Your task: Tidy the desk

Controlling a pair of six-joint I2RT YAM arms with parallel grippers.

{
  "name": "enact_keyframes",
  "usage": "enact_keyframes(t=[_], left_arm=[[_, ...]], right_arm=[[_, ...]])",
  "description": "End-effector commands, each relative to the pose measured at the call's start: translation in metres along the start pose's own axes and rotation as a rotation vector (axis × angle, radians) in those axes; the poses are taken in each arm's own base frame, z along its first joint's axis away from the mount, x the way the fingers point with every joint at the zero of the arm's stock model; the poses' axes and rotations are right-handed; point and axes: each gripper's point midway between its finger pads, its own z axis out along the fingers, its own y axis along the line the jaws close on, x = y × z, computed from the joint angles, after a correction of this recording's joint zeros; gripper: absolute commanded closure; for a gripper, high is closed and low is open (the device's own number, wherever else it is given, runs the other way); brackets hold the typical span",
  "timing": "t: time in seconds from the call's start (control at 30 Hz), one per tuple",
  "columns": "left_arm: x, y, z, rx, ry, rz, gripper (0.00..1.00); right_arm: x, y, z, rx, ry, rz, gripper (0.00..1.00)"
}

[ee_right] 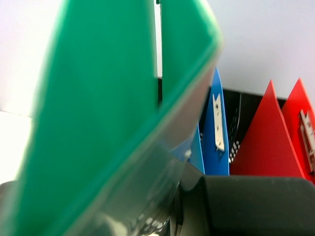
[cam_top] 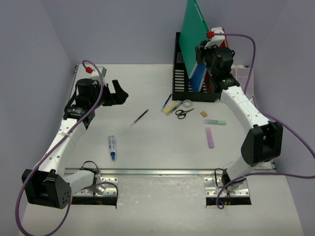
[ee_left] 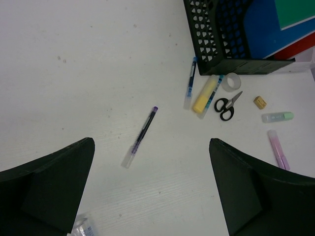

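Note:
The white desk [cam_top: 157, 147] carries scattered stationery. My right gripper [cam_top: 203, 58] is shut on a green folder [cam_top: 194, 29], held upright and tilted over the black mesh file holder [cam_top: 183, 83]. In the right wrist view the green folder [ee_right: 98, 123] fills the left side against my dark finger [ee_right: 246, 206]. Blue [ee_right: 216, 132] and red [ee_right: 268, 142] folders stand behind it. My left gripper [cam_top: 118, 93] hangs open and empty over the desk's back left. A purple pen [ee_left: 141, 136] lies ahead of its fingers [ee_left: 49, 187].
In front of the holder lie a blue pen [cam_top: 167, 102], yellow highlighter [cam_top: 172, 107], tape roll [cam_top: 187, 103], scissors [cam_top: 184, 113], eraser [cam_top: 204, 114], green marker [cam_top: 215, 122] and pink marker [cam_top: 210, 137]. A blue-capped tube [cam_top: 112, 147] lies near left. A clear compartment box [cam_top: 244, 78] sits back right.

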Motion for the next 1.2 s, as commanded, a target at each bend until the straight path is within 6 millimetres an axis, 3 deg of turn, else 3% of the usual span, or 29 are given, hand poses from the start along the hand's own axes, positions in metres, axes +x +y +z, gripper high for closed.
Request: enact_keyframes(t=[0.0,0.43,0.87,1.0,1.03,1.1,1.17], left_arm=[[-0.014,0.001,0.002,0.004,-0.055,0.018,0.00],[-0.006,0.005,0.012,0.007,-0.040,0.016,0.00],[0.006,0.012,0.021,0.002,-0.011,0.021,0.00],[0.011,0.016,0.023,-0.009,0.005,0.023,0.00],[0.011,0.016,0.023,-0.014,0.007,0.025,0.00],[0.014,0.018,0.023,-0.020,0.013,0.025,0.00],[0.015,0.019,0.022,-0.027,0.018,0.026,0.00]], right_arm=[[-0.013,0.000,-0.001,0.019,-0.064,0.021,1.00],[0.059,0.013,0.027,0.000,0.069,0.054,1.00],[0.081,0.027,0.050,0.007,0.104,0.069,1.00],[0.103,0.025,0.050,0.016,0.154,0.039,1.00],[0.107,0.025,0.049,0.016,0.166,0.035,0.95],[0.112,0.024,0.045,0.014,0.184,0.034,0.67],[0.112,0.026,0.042,0.005,0.198,0.032,0.50]])
